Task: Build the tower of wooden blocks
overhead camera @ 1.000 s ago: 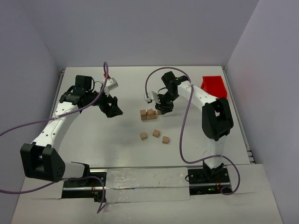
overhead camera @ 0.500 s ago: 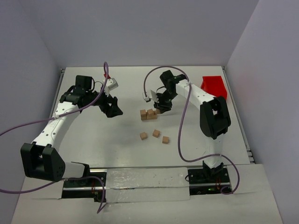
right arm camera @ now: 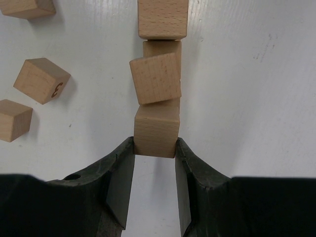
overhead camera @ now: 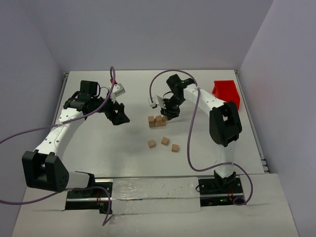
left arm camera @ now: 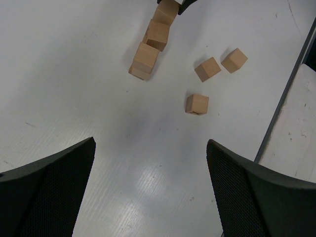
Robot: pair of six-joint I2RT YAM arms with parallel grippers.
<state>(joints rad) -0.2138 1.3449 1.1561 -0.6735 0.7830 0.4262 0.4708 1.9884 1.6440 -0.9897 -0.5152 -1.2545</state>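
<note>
One wood block [right arm camera: 42, 80], small dark mark [right arm camera: 57, 89], illegible

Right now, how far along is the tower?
Early. A low tower of a few cubes stands. The right jaws grip one cube at its end. Three loose cubes wait beside it; the left jaws hang open, empty.

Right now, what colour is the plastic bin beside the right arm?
The bin is plain red, with no pattern; the top external view shows it best.
</note>
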